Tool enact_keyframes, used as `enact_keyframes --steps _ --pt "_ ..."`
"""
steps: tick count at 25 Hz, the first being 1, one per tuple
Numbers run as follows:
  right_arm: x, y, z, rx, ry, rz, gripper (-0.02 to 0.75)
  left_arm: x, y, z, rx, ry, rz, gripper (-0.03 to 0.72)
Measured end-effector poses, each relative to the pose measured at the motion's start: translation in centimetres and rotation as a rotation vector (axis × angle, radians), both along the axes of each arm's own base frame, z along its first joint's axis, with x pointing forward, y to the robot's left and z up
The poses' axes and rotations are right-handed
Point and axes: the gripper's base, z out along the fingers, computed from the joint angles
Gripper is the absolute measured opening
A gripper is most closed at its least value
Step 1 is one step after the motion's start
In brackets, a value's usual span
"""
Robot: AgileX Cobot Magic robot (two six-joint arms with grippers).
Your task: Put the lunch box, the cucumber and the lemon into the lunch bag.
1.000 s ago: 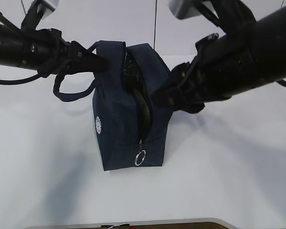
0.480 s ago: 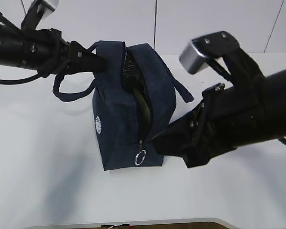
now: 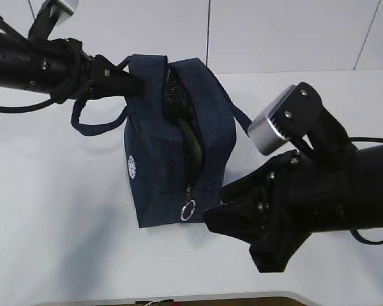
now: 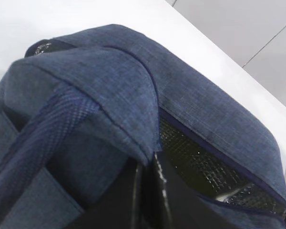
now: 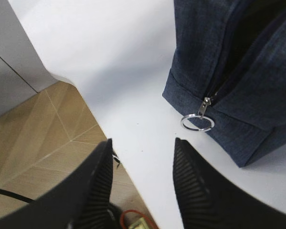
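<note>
The right gripper (image 3: 212,215) hangs low at the front right of the lunch bag (image 3: 159,153) in the exterior view, its dark jaws apart and holding nothing, tips near the metal ring pull (image 3: 187,210). The left gripper (image 3: 135,85) is clamped shut on the bag's upper left edge, beside a looping strap handle (image 3: 89,124). The bag stands upright on the white table (image 3: 64,210), boxy, dark navy, with a small white round logo (image 3: 131,167) on its side; the zipper gapes along the top and down the front, showing something dark inside (too dim to name). Against a second ago, the right arm has pulled away from the bag's right flank and dropped toward the table's front edge; the left arm and bag have not moved.

In the left wrist view, navy fabric (image 4: 133,95) is pinched between closed fingers (image 4: 155,191), with dark textured lining (image 4: 205,171) visible in the opening.

In the right wrist view, the two ribbed fingers (image 5: 97,186) stand apart over the table edge, the ring pull (image 5: 197,123) just beyond them at the middle of the bag's lower edge.
</note>
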Motion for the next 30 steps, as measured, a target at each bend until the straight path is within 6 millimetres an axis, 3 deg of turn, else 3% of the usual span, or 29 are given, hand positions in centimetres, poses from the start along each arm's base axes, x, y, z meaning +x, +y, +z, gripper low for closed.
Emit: enact_keyframes --steps 9,18,30 --pt "0.0 0.0 -0.3 -0.055 -0.237 0.124 0.344 0.0 0.0 0.0 0.0 0.0 0.0 -0.01" --pt "0.3 0.1 0.1 0.007 -0.218 0.061 0.345 0.0 0.0 0.0 0.0 0.0 0.0 -0.01" --pt "1.8 1.5 -5.3 -0.11 -0.197 0.233 0.345 0.0 0.0 0.0 0.0 0.0 0.0 -0.01"
